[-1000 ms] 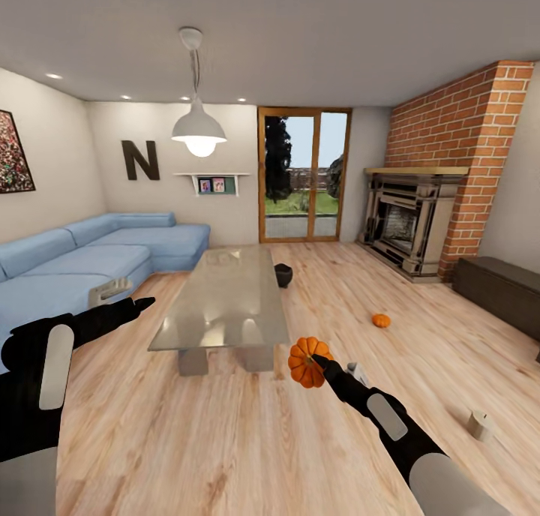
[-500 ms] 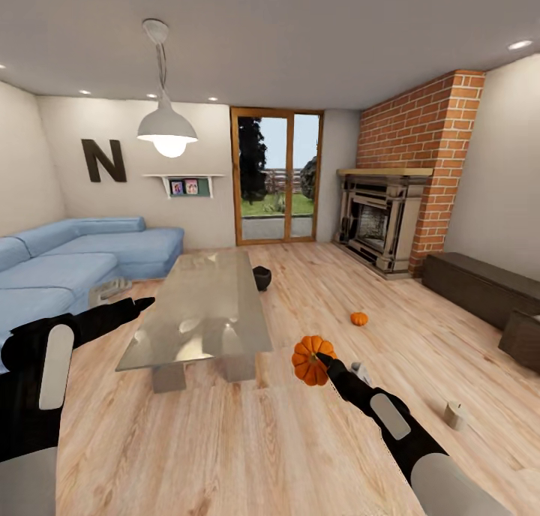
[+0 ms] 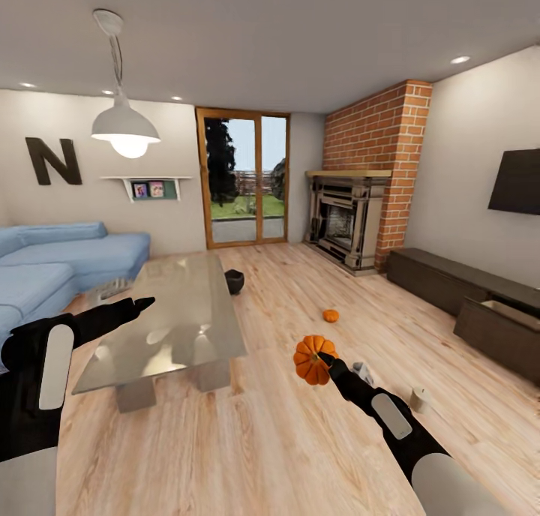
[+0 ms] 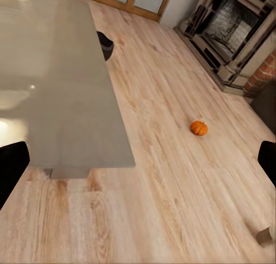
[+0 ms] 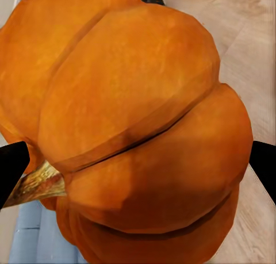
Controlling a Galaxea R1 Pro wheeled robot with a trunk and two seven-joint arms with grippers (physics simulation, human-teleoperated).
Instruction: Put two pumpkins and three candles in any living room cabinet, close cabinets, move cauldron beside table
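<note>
My right gripper is shut on a bright-orange pumpkin, held above the wood floor; up close the pumpkin sits between the two fingertips. A second pumpkin lies on the floor toward the fireplace. A cream candle stands on the floor to the right of my right arm. The black cauldron rests on the floor at the glass table's far corner. The dark-brown cabinet runs along the right wall, with one drawer pulled out. My left gripper hangs open near the table's left edge.
The glass coffee table stands at centre left, with a blue sofa behind it. A brick fireplace fills the far corner beside the patio door. A black TV hangs above the cabinet. Bare wood floor stretches between me and the cabinet.
The camera has swung to the right, so the room slid left in view and the TV and the open drawer came in. Both arms keep their pose, pumpkin still held.
</note>
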